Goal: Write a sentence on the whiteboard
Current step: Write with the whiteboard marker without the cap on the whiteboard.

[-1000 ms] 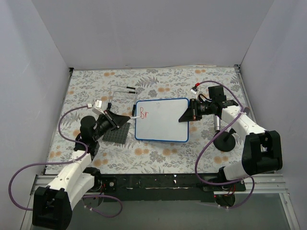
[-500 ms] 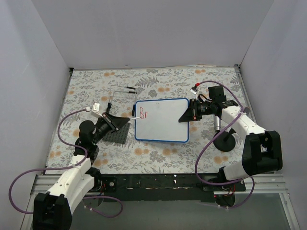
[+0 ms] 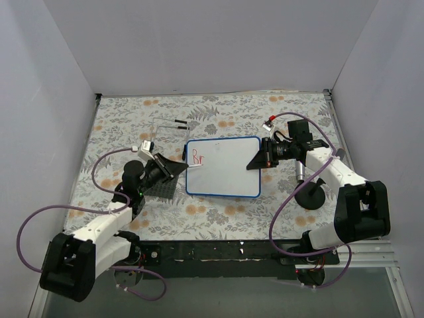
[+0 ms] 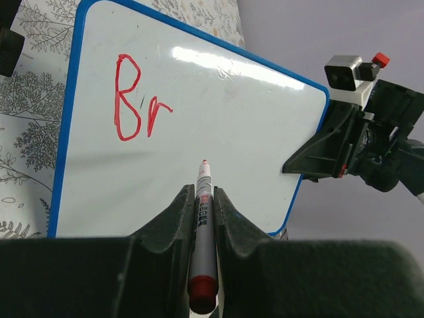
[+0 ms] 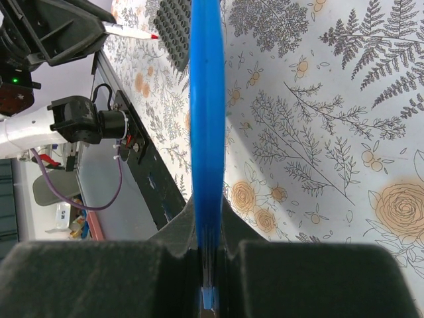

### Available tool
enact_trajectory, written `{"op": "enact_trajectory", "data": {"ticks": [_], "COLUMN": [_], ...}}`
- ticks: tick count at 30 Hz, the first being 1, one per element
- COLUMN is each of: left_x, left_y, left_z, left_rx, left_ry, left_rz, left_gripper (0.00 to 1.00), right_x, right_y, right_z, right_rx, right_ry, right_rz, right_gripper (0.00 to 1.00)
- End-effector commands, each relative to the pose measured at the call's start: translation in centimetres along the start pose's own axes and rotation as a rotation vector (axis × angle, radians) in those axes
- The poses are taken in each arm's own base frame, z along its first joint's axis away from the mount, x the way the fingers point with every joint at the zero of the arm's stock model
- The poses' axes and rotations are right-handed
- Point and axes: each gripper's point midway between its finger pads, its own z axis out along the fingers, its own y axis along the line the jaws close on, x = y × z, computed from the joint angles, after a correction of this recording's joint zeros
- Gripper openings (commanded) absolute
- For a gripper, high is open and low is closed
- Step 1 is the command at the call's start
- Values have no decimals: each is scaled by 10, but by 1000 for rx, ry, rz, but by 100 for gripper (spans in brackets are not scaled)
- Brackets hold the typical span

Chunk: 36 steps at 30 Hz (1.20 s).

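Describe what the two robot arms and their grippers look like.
Both have white link shells, the left arm and the right arm, joined by bulky black joint housings. Each gripper is black and wedge-shaped, narrowing to two fingers: the left gripper and the right gripper. A thin purple cable loops loosely alongside each arm, ending in a small connector near the wrist, white on the left arm and red on the right.

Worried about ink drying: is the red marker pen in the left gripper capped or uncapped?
Uncapped: the white-barrelled red marker pen, clamped in the left gripper, shows a bare red tip.
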Motion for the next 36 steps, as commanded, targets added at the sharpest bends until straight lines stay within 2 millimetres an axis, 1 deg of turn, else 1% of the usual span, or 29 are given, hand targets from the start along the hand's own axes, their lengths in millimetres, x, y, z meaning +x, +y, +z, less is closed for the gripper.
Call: {"op": "enact_trajectory", "data": {"ticks": [1, 3, 9, 10, 11, 14, 17, 18, 30, 36], "left_x": [-28, -36, -46, -51, -50, -52, -51, -49, -31, -27], "left_y": [-18, -18, -12, -13, -10, -7, -7, -3, 16, 15], "left_z": [19, 24, 45, 49, 52, 60, 64, 64, 67, 65], "left_rx": [30, 23, 1, 0, -11, -19, -18, -30, -70, -68], "left_ry": [-92, -117, -129, -141, -134, -127, -109, -98, -27, -7], "left_rz": [58, 62, 60, 66, 63, 69, 77, 73, 63, 59], "left_gripper": [0, 0, 0, 0, 0, 0, 0, 0, 0, 0], "right_x": [-5, -4, -5, -5, -5, -4, -5, -5, -5, -5], "right_y": [1, 1, 1, 2, 0, 1, 0, 1, 0, 0], "right_z": [-1, -1, -1, -1, -1, -1, -1, -1, -1, -1], "right_rx": [7, 7, 8, 7, 9, 8, 9, 9, 13, 13], "right_ry": [-23, -21, -21, -22, -22, -21, -21, -23, -21, -21], "right_rz": [-79, -79, -77, -80, -77, -77, -75, -78, -74, -74], "right_gripper": [1, 1, 1, 1, 1, 1, 1, 1, 1, 1]}}
